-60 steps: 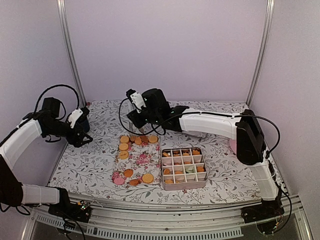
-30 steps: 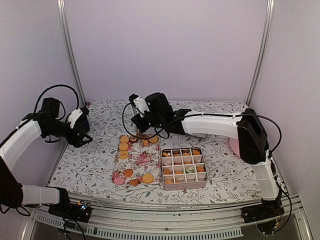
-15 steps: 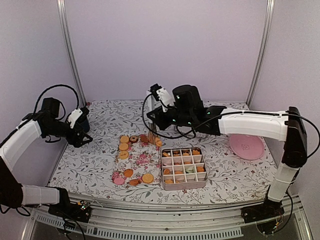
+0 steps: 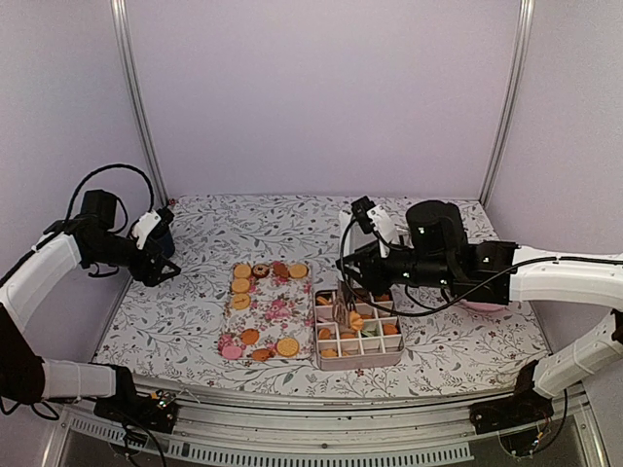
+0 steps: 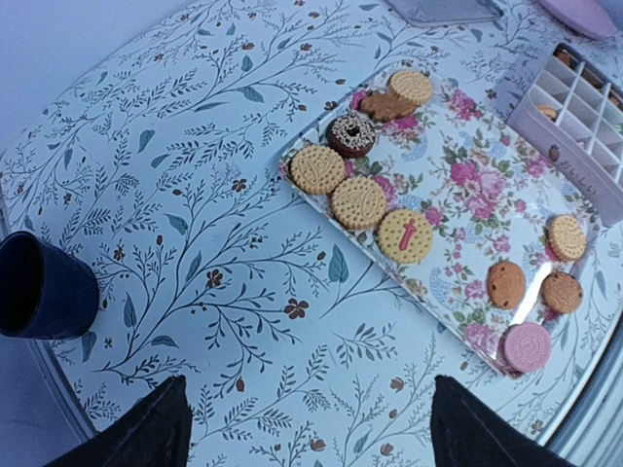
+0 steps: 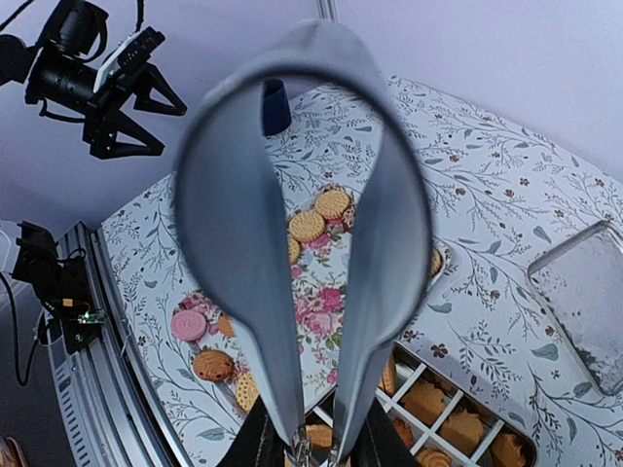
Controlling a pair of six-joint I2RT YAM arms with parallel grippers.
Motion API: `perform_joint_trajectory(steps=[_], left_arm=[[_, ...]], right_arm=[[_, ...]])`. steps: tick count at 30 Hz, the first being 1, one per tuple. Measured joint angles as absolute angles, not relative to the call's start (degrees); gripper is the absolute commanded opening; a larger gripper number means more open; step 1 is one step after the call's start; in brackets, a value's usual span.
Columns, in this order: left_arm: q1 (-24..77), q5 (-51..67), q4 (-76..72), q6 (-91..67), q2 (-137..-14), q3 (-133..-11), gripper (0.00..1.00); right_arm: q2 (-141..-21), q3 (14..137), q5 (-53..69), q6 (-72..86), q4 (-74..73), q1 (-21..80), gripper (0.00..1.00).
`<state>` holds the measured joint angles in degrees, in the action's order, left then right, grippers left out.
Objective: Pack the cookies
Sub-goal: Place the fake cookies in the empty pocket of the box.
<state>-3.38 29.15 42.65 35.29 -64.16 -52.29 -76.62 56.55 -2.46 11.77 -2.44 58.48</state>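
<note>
Several cookies (image 5: pixel 359 201), mostly orange-tan with a pink one (image 5: pixel 527 346), lie on a floral tray (image 4: pixel 274 309). More cookies fill the cells of a divided box (image 4: pixel 358 327). My right gripper (image 4: pixel 358 277) is shut on grey metal tongs (image 6: pixel 311 243) that point down into the box's left-middle cells. An orange cookie (image 4: pixel 356 319) sits at the tongs' tips; the wrist view does not show whether it is pinched. My left gripper (image 4: pixel 159 263) hangs open over the table's far left, away from the tray, with nothing between its fingers.
A dark blue cup (image 5: pixel 39 287) stands at the far left beside the left gripper. A pink plate (image 4: pixel 474 305) lies right of the box, mostly hidden by the right arm. A flat tin lid (image 6: pixel 579 292) lies behind the box.
The right arm has swung right and back, from the tray's far end to above the box, carrying the tongs. The left arm has not moved.
</note>
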Motion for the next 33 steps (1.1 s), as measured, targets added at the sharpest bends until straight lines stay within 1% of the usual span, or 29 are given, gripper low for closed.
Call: perform_joint_trajectory(steps=[10, 17, 33], left_arm=[[-3.38, 29.08, 42.63, 35.29, -64.38, -52.29, 0.85], [-3.38, 29.08, 42.63, 35.29, -64.42, -52.29, 0.85], [-3.38, 29.04, 42.65, 35.29, -64.55, -52.38, 0.85]], right_arm=[[-73.84, 53.56, -2.44, 12.43, -7.31, 58.48, 0.05], [-72.66, 51.31, -2.5, 12.14, -7.81, 58.48, 0.11], [-72.71, 49.93, -4.47, 9.04, -7.07, 58.46, 0.13]])
